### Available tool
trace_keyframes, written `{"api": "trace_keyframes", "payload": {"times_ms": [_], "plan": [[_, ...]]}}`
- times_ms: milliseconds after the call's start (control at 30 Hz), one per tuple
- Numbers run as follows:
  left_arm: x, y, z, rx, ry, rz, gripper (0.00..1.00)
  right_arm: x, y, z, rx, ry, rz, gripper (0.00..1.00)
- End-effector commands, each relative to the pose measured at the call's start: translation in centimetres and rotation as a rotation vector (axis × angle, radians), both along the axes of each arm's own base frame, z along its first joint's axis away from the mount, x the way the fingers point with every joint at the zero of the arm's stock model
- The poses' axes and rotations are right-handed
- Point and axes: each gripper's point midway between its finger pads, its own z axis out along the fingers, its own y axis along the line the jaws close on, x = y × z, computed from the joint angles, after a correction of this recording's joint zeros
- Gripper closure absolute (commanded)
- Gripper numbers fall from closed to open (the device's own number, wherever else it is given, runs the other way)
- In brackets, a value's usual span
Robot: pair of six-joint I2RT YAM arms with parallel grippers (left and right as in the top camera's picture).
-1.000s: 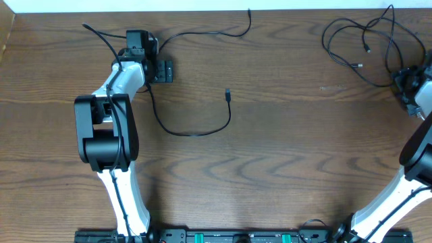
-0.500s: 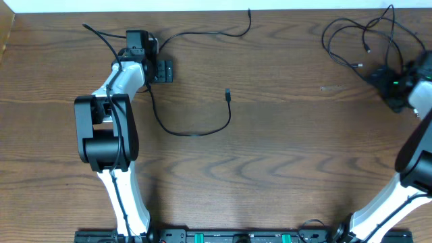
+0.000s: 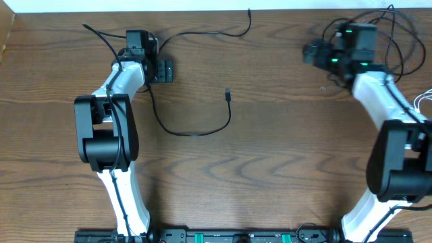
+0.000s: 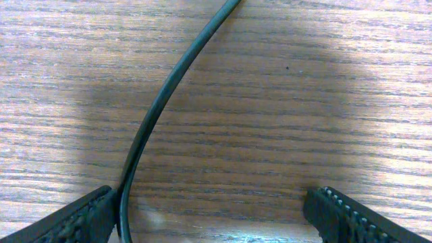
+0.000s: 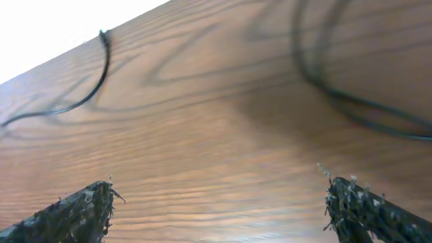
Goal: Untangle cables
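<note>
A long black cable (image 3: 192,133) runs from the table's back edge, under my left gripper (image 3: 164,71), then loops down and right to a small plug (image 3: 228,93). In the left wrist view that cable (image 4: 162,101) lies on the wood between the open fingers, against the left finger (image 4: 81,219); my left gripper (image 4: 212,212) holds nothing. A tangle of black cables (image 3: 378,34) lies at the back right. My right gripper (image 3: 312,52) hovers at its left side, open and empty (image 5: 219,206), with blurred black strands (image 5: 337,98) ahead of it. A bit of white cable (image 3: 425,101) shows at the right edge.
The wooden table (image 3: 283,169) ends at a white wall along the back. A thin black strand (image 3: 98,37) reaches out to the back left of the left arm. Both arm bases stand at the front edge.
My right arm has swung from the right edge leftward over the tangle, its gripper staying open. The left arm and its cable have not moved.
</note>
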Motion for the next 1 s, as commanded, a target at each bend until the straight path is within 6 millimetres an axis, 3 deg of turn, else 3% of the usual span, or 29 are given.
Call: {"api": "trace_keyframes", "payload": {"times_ms": [0,167,600,767,967], "plan": [[-2.5,-0.2,-4.2,-0.018,0.115,-0.006,0.08,0.6,0.6,-0.5,-0.123,-0.015,-0.076,0.01],[-2.5,-0.2,-4.2,-0.018,0.115,-0.006,0.09,0.4,1.7,-2.9,-0.211,0.018,-0.098,0.01],[-2.5,-0.2,-4.2,-0.018,0.115,-0.006,0.09,0.9,0.9,-11.6,-0.274,0.107,-0.123,0.01],[-2.5,-0.2,-4.2,-0.018,0.115,-0.006,0.08,0.8,0.1,-12.5,-0.312,0.116,-0.153,0.01],[-2.6,-0.2,-4.2,-0.018,0.119,-0.006,0.08,1.1,-1.5,-12.1,-0.374,0.092,-0.214,0.01]]}}
